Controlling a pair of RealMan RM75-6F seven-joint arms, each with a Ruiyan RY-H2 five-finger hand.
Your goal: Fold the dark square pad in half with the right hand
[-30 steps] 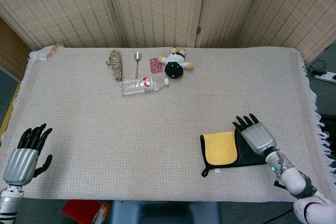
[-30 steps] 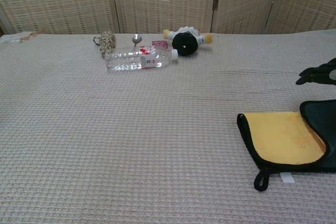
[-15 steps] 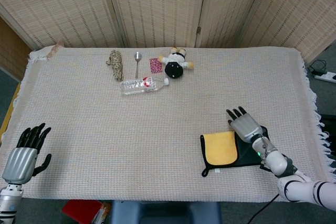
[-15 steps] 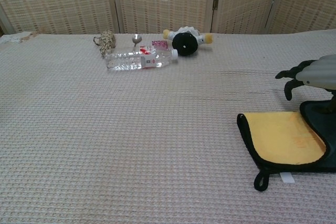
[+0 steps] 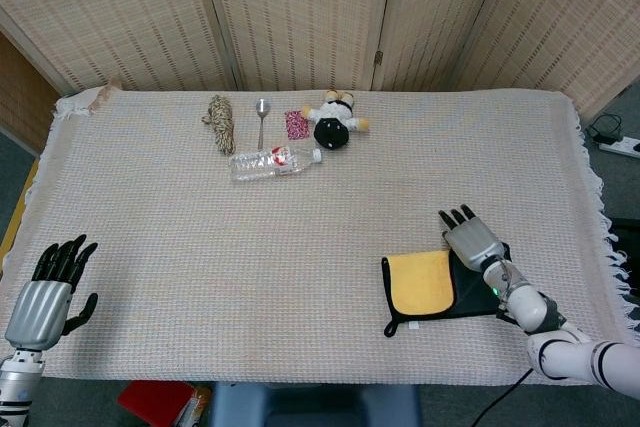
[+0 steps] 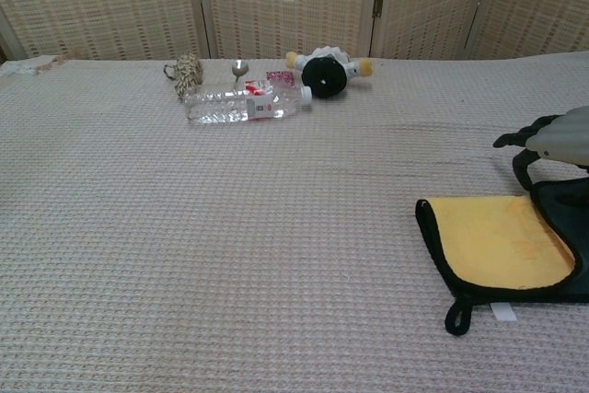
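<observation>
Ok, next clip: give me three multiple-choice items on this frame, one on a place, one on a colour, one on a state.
1. Where does the pad lie?
A. near the table's front edge on the robot's right
B. by the back edge beside the bottle
C. under the left hand

2. What colour is the pad's exposed inner face?
A. red
B. yellow
C. white

3. How does the water bottle rest?
A. upright
B. on its side
C. held in a hand

Answers:
1 A: the pad sits front right, at the right hand.
2 B: a yellow face shows inside the dark border.
3 B: the bottle lies flat on the tablecloth, far from the left hand.
</observation>
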